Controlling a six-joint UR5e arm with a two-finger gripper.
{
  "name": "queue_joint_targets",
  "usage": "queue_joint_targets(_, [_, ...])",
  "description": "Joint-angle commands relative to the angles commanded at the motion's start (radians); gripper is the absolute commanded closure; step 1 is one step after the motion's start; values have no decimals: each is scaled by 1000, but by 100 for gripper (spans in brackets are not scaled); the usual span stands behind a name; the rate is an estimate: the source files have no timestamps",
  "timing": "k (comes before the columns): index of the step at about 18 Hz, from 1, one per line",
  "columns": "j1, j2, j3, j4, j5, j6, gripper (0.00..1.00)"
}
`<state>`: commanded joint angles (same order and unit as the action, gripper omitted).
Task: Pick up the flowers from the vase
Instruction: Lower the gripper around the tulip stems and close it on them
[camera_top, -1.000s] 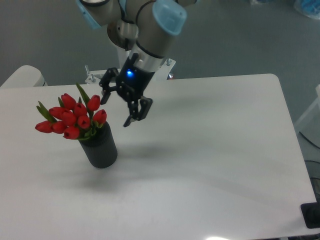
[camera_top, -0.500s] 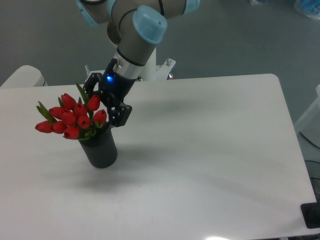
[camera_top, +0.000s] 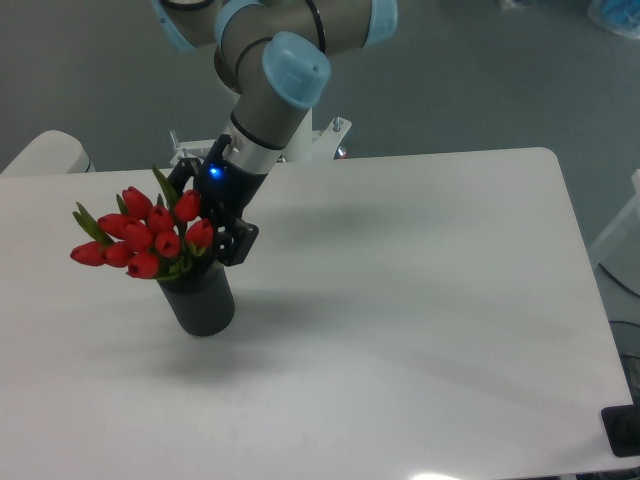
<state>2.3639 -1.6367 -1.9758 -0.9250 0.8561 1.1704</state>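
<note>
Now gripper (camera_top: 208, 217) spread wide beside flowers (camera_top: 142, 234), standing in vase (camera_top: 201, 301), white table (camera_top: 420, 300)

The arm comes down from the top of the view, and its wrist is tilted down and toward the left. The gripper (camera_top: 208, 222) has a blue light on its body. Its two black fingers (camera_top: 238, 243) are spread apart.
</note>
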Motion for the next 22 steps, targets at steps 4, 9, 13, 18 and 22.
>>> queue_joint_targets(4, [2,-29,2,0,-37,0,0])
queue_joint_targets(9, [11,-42,5,0,-103,-2,0])
queue_joint_targets(13, [17,-42,5,0,-112,-6,0])
queue_joint_targets(18, [43,-42,3,3,-120,6,44])
queue_joint_targets(22, [57,-42,2,3,-121,8,56])
